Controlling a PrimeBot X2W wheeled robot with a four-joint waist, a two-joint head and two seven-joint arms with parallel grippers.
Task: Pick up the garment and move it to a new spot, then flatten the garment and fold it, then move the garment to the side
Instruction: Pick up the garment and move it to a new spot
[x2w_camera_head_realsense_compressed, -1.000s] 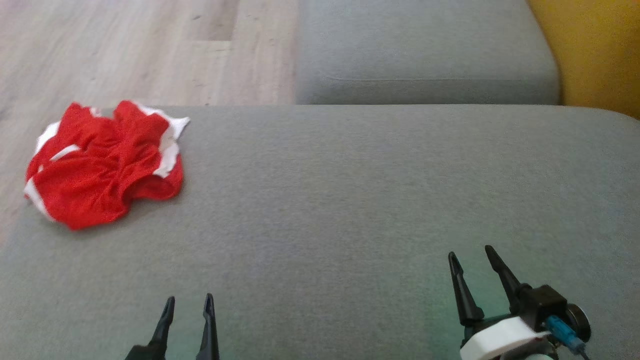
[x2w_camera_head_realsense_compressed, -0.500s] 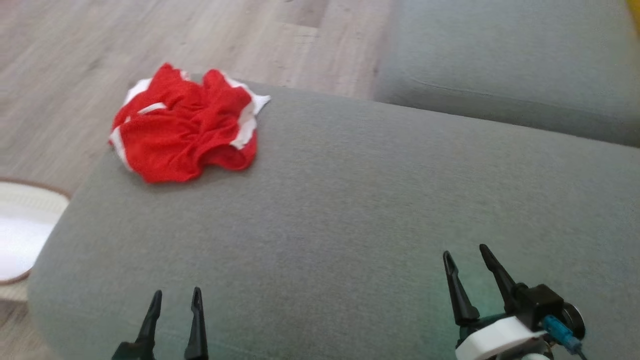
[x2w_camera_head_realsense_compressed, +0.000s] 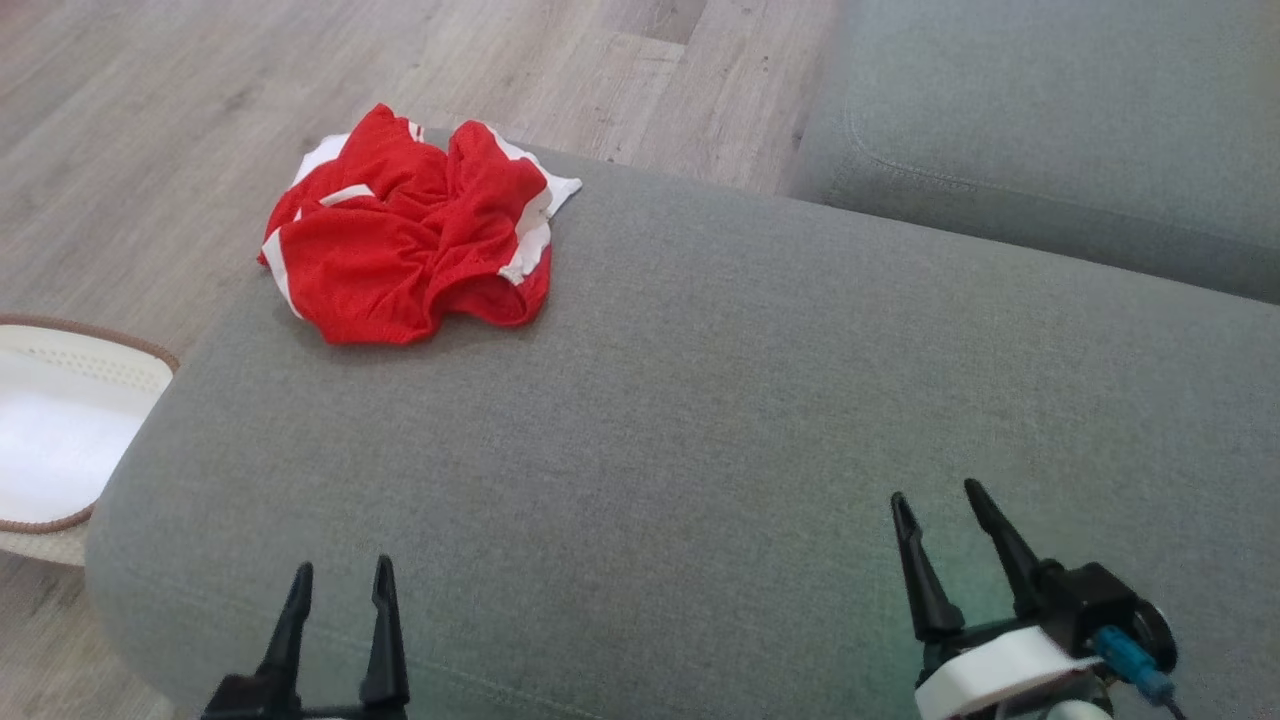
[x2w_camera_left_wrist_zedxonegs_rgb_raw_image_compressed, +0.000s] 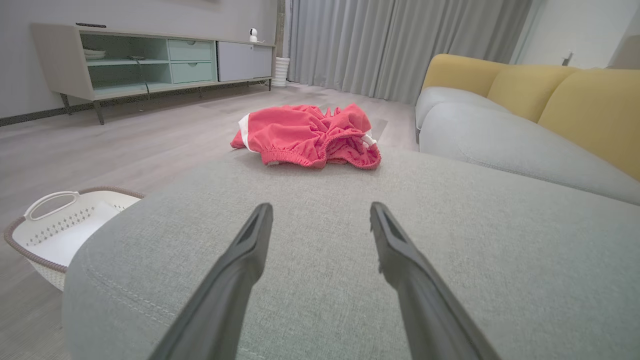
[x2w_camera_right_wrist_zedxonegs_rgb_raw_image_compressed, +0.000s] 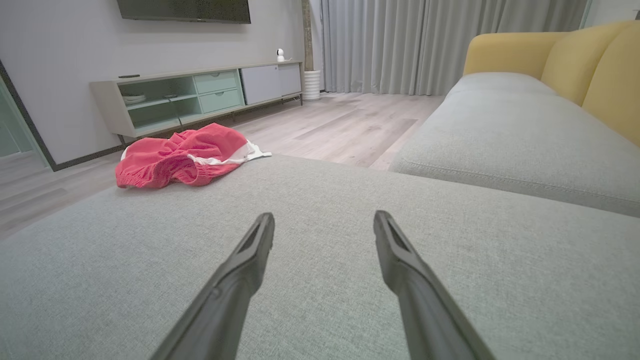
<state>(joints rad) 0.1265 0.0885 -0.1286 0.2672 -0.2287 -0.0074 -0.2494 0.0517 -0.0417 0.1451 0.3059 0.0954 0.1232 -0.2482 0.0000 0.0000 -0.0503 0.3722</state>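
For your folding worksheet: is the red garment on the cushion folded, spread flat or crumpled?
Crumpled: the garment lies bunched in uneven ridges and folds.

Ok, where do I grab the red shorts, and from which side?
Probably the gathered elastic edge of the shorts facing the robot: it stands up in folds off the cushion, so a finger can slip under. Come with the left gripper, open and nearest, from the near side, low; the far edge lies at the cushion's rim.
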